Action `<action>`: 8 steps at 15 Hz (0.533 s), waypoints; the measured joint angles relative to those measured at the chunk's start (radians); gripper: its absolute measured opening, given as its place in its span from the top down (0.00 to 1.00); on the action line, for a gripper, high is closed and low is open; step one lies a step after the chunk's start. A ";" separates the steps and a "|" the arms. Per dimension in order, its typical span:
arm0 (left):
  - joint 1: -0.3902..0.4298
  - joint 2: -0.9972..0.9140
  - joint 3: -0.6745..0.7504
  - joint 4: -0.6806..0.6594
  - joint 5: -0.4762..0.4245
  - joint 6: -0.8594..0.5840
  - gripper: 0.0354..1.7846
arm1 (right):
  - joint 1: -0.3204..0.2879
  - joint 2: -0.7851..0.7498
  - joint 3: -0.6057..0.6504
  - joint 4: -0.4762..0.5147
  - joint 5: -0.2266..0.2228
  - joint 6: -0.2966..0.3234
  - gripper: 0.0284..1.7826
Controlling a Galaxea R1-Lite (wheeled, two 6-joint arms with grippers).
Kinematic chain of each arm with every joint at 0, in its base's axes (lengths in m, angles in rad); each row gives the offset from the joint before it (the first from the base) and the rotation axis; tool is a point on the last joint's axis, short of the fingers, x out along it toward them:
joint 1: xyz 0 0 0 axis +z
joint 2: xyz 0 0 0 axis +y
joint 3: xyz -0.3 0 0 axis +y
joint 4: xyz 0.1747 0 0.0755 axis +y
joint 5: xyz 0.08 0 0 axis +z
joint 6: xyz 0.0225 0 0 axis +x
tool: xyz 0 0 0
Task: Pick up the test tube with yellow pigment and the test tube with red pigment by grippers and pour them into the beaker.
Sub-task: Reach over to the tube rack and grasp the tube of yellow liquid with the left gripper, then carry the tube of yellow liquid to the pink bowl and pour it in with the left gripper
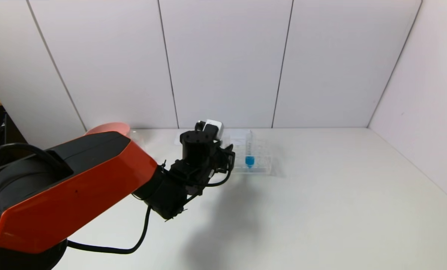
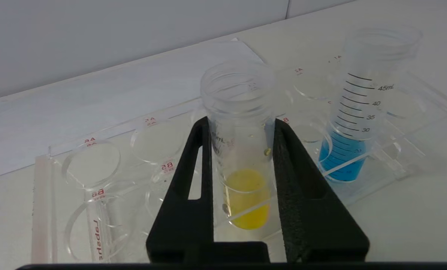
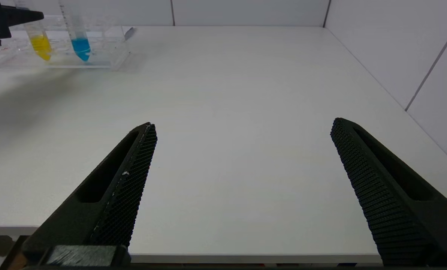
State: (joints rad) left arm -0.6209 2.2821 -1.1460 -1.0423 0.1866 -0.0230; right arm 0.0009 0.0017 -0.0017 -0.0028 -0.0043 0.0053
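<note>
The test tube with yellow pigment stands upright in a slot of the clear tube rack. My left gripper is shut on it, with one black finger pressed against each side of the tube above the yellow liquid. In the head view the left wrist hides this tube. The tube also shows in the right wrist view. My right gripper is open and empty, low over the table's front edge. The test tube with red pigment is out of view. I cannot make out the beaker for certain.
A tube with blue liquid stands in the rack just right of the held tube. A pink bowl sits at the back left, with a faint clear shape beside it. White walls close the back and right.
</note>
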 joint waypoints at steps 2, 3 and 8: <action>0.000 0.000 0.000 0.000 0.000 0.000 0.77 | 0.000 0.000 0.000 0.000 0.000 0.000 0.05; 0.001 0.000 0.000 0.000 0.001 0.000 0.77 | 0.000 0.000 0.000 0.000 0.000 0.000 0.05; 0.000 -0.005 0.000 -0.005 0.003 0.003 0.77 | 0.000 0.000 0.000 0.000 0.000 0.000 0.05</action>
State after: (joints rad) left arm -0.6209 2.2770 -1.1460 -1.0472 0.1894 -0.0200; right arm 0.0009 0.0017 -0.0017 -0.0028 -0.0043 0.0053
